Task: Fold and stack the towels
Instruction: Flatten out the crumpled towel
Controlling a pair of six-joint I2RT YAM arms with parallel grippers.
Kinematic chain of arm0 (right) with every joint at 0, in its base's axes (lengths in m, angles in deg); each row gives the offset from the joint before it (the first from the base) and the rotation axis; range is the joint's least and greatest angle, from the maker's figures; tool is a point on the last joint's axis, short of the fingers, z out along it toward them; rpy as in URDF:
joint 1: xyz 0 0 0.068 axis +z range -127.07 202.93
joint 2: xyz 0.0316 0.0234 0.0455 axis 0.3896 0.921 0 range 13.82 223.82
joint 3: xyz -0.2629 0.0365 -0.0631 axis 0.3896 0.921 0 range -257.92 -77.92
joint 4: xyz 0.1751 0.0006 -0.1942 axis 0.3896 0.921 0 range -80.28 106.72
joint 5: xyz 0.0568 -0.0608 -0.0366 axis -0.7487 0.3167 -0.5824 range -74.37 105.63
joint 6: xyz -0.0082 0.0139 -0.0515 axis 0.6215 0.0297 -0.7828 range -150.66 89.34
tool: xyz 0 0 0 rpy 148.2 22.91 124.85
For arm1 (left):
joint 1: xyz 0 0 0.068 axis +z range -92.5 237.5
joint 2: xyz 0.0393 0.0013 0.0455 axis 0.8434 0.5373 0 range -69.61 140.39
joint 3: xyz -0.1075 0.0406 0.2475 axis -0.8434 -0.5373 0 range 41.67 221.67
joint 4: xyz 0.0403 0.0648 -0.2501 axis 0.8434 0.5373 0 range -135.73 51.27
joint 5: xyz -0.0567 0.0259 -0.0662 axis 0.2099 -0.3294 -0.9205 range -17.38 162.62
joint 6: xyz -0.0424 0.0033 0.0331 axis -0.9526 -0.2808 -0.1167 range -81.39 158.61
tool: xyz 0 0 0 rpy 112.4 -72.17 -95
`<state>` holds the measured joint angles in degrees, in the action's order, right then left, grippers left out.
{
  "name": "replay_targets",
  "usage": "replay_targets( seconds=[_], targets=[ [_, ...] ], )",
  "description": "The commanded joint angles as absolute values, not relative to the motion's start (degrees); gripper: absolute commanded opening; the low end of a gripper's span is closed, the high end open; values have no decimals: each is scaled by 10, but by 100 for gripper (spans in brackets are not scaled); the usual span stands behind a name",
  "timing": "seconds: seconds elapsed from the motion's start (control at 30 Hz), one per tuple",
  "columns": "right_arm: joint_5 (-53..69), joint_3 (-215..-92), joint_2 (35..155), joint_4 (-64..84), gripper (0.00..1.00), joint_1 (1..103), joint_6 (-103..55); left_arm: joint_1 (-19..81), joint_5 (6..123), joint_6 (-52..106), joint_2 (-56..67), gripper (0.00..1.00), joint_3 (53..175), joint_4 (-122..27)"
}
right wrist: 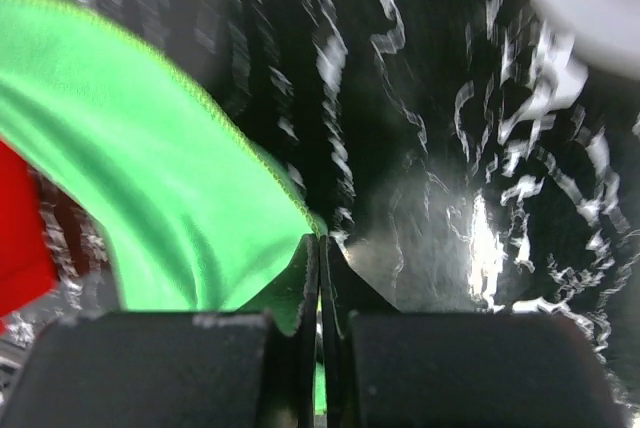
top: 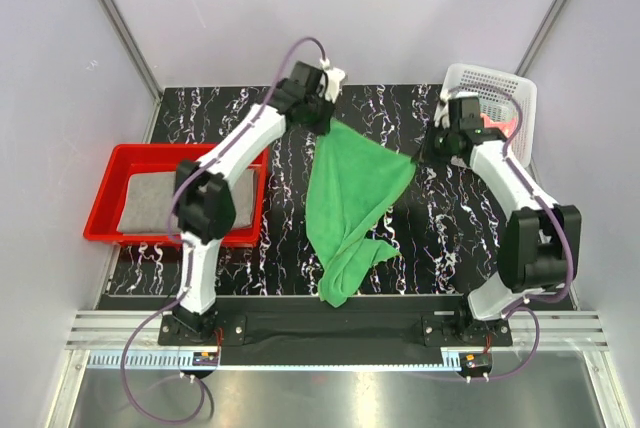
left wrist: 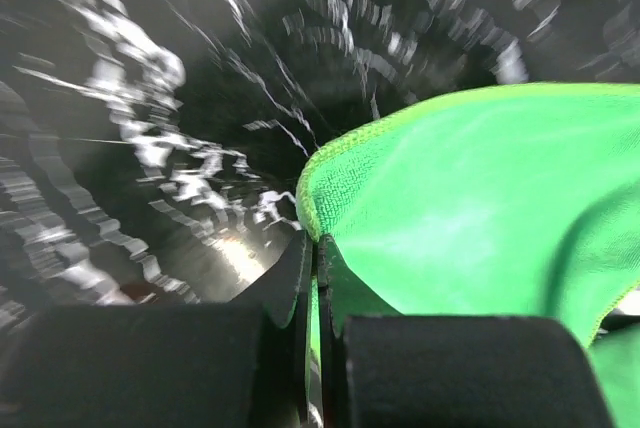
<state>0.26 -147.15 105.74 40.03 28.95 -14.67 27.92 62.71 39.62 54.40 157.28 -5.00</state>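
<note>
Left gripper (left wrist: 312,245): clamped on a corner of the green towel (top: 355,193).
Right gripper (right wrist: 320,241): clamped on another corner.
Green towel: spread between them, tail reaching the table (top: 440,238) near edge.

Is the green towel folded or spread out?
Neither: unfolded, bunched. The left end effector and right end effector each pinch a corner; the green towel sags between them, its tail crumpled on the table.
</note>
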Motion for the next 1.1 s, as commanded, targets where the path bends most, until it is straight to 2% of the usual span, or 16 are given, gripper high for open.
replay_targets(
  seconds=[0.0,0.23,0.37,0.5,0.63,0.8,0.93,1.07],
  targets=[
    [19,-1574,999,437,0,293,-172,281,679,369,416,0,1584,-60],
    [21,-1840,993,475,0,292,-213,281,724,360,321,0,1686,-14],
    [-3,-1922,992,504,0,292,-220,279,720,347,257,0,1693,-8],
    [-28,-1889,918,497,0,293,-233,268,690,343,179,0,1637,-20],
    [-53,-1800,818,480,0,293,-241,213,677,354,78,0,1575,-34],
    [-72,-1743,682,476,0,292,-265,137,642,339,11,0,1541,-19],
    [-73,-1752,631,486,0,292,-261,107,586,301,-12,0,1541,-12],
    [-54,-1786,633,491,0,293,-252,91,587,278,1,0,1587,18]
  ],
)
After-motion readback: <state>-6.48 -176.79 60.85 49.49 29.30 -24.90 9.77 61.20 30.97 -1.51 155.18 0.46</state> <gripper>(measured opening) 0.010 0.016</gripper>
